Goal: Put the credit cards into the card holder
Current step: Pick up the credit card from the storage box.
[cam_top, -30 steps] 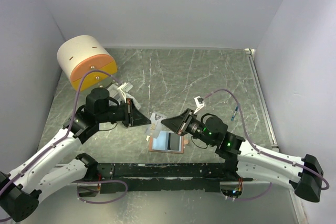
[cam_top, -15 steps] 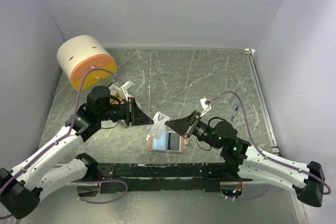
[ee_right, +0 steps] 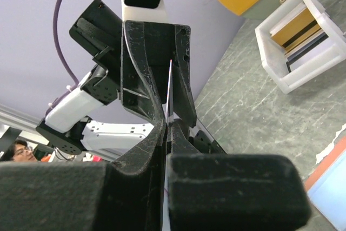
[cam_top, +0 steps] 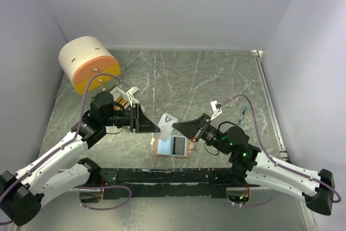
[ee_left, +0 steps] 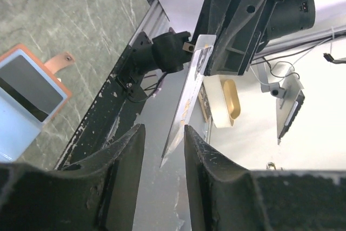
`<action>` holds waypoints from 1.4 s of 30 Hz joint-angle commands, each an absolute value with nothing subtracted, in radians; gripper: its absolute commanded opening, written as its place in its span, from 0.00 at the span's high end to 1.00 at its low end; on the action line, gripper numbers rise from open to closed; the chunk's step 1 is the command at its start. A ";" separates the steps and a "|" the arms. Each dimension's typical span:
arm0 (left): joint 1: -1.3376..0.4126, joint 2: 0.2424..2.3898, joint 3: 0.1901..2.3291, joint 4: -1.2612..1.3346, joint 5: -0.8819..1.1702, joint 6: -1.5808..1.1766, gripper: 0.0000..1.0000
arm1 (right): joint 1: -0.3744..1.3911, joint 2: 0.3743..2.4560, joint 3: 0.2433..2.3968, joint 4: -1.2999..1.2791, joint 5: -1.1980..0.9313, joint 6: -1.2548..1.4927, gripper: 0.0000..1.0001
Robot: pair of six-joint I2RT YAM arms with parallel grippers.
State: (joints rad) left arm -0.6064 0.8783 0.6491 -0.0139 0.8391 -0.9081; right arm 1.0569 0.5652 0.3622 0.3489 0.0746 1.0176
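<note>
A pale credit card [cam_top: 167, 124] hangs in the air above the card holder [cam_top: 172, 145], which lies open on the table with its pale blue inside up. My right gripper [cam_top: 175, 127] is shut on the card's right end. In the right wrist view the card [ee_right: 170, 87] shows edge-on, pinched by my right gripper [ee_right: 168, 125]. My left gripper [cam_top: 152, 126] faces it from the left with its jaws open. In the left wrist view the card [ee_left: 189, 87] points down between my left gripper's [ee_left: 164, 133] parted fingers without touching them. More credit cards [ee_right: 294, 31] stand in a white box.
The white box [cam_top: 123, 97] sits behind my left wrist, next to the round cream-and-orange drawer unit [cam_top: 89, 63]. A small blue pen-like item [cam_top: 241, 115] lies behind the right arm. Grey walls close in the left and right sides.
My left gripper has opened and let go of the card. My right gripper has shut on the card and now holds it alone.
</note>
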 commanded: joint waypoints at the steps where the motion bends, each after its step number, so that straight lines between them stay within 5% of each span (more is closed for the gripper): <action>1: -0.603 0.881 0.618 0.141 0.920 -0.975 0.56 | 1.059 0.582 0.371 0.384 0.076 1.028 1.00; 10: -0.604 0.876 0.660 -0.069 0.896 -0.797 0.93 | 1.058 0.525 0.375 0.320 0.124 1.035 1.00; 22: -0.604 0.864 0.687 -0.163 0.969 -0.648 0.93 | 1.059 0.483 0.415 0.229 0.133 1.022 1.00; 26: -0.604 0.850 0.674 -0.113 1.000 -0.671 0.93 | 1.058 0.494 0.426 0.221 0.120 1.022 0.88; 32: -0.604 0.845 0.653 -0.041 1.022 -0.717 0.93 | 1.059 0.538 0.421 0.292 0.084 1.038 0.85; 36: -0.604 0.849 0.648 -0.023 1.029 -0.730 0.93 | 1.059 0.564 0.426 0.308 0.072 1.035 0.89; 38: -0.603 0.848 0.649 -0.039 1.021 -0.723 0.93 | 1.059 0.569 0.424 0.323 0.063 1.025 0.99; 42: -0.604 0.850 0.646 -0.073 1.010 -0.707 0.93 | 1.059 0.517 0.397 0.325 0.107 1.021 1.00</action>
State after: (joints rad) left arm -0.6075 0.8528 0.6533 -0.0647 0.9966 -0.7181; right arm 1.0599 0.5648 0.4023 0.2729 0.0788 1.0313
